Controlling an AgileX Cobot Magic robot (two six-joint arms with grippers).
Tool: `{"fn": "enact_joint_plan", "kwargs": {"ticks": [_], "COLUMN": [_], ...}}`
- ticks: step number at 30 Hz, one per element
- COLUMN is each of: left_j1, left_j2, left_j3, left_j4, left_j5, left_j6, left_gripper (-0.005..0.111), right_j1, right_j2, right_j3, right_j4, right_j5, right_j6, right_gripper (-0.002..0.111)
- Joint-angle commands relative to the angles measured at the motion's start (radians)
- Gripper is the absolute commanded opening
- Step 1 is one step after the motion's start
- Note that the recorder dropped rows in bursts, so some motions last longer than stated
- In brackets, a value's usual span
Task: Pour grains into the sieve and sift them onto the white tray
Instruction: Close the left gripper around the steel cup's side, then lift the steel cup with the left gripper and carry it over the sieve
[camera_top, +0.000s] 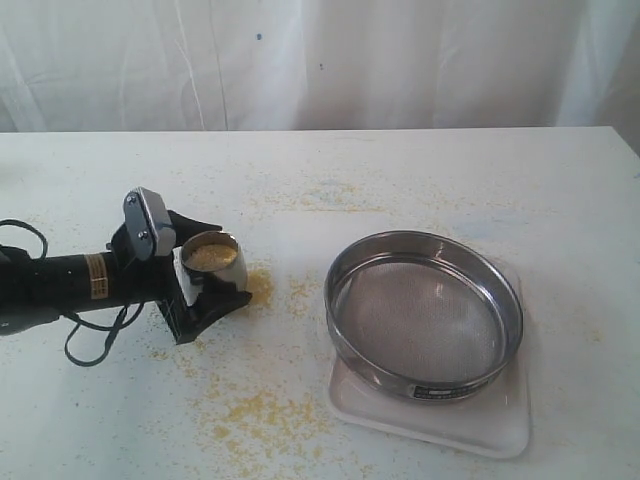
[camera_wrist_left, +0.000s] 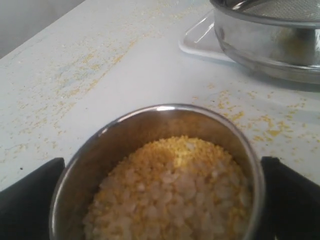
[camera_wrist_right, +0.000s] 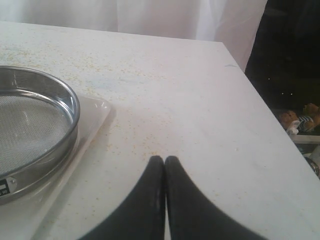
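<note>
The left gripper stands spread around a small steel cup of grains on the counter, the empty sieve sits on the white tray, and the right gripper is pressed together.

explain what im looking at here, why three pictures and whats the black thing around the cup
It is a two-armed robot at a white speckled table. One picture is an outside camera; the other two sit on the wrists. The black thing is the left tool, its jaws spread either side of a small rounded steel cup of yellow and pale grains; whether it grips yet is unclear. Nearby, a wide round steel sieve rests on a flat white tray, its mesh empty. The right tool is shut, empty, by the tray.
</note>
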Motion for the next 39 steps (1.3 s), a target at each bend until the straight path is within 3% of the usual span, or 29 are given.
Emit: {"fn": "enact_joint_plan", "kwargs": {"ticks": [1, 17, 18, 20, 25, 39], "left_j1": [-0.011, -0.011, -0.011, -0.011, -0.011, -0.011], "left_j2": [0.037, 0.145, 0.145, 0.145, 0.145, 0.143], "left_j3": [-0.042, -0.078, -0.078, -0.078, -0.078, -0.078], "left_j4": [0.005, -0.025, -0.032, -0.043, -0.031, -0.048], "left_j5": [-0.002, -0.002, -0.002, -0.002, -0.002, -0.002], "left_j6": [-0.009, 0.027, 0.027, 0.022, 0.024, 0.021], "left_gripper": [0.105, 0.103, 0.098, 0.077, 0.0, 0.001], "right_j1": [0.0, 0.0, 0.0, 0.0, 0.0, 0.0], "right_j2": [-0.004, -0.004, -0.004, -0.004, -0.004, -0.004], "right_j3": [-0.001, -0.001, -0.001, -0.001, -0.001, -0.001], "right_j4": [-0.006, -0.006, -0.006, -0.006, -0.006, -0.006], "right_j5": [-0.002, -0.002, -0.002, -0.002, -0.002, -0.002], "right_j6": [0.007, -0.014, -0.014, -0.014, -0.014, -0.014], "right_gripper": [0.0, 0.0, 0.0, 0.0, 0.0, 0.0]}}
